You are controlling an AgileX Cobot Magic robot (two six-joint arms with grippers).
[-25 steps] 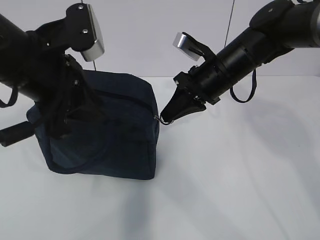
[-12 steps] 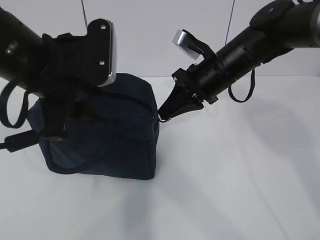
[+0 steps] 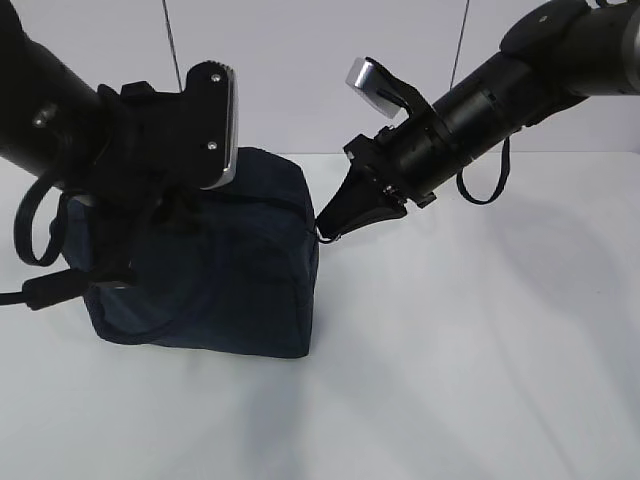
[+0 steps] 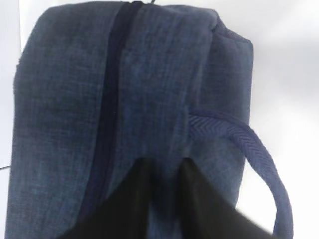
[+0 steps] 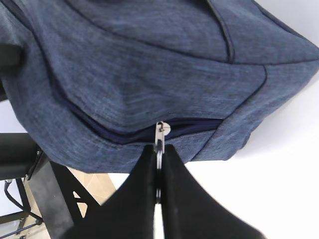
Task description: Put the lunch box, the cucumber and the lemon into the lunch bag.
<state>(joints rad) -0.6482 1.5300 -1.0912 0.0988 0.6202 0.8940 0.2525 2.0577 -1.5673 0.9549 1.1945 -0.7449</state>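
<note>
While the right gripper (image 5: 158,172) has stayed clamped on the metal ring pull (image 5: 159,149) at the corner of the lunch bag (image 3: 215,265), the left arm has turned its gripper almost in place over the past second. Its left gripper (image 4: 162,172) now pinches a fold of fabric beside the zipper (image 4: 108,99), bracing the bag on the table (image 3: 470,350). Lunch box, cucumber and lemon are not in view; the bag looks zipped shut, with no opening showing.

No legible text, label, brand, number or sign in any view; lunch bag (image 3: 230,260) fabric plain, unmarked.
</note>
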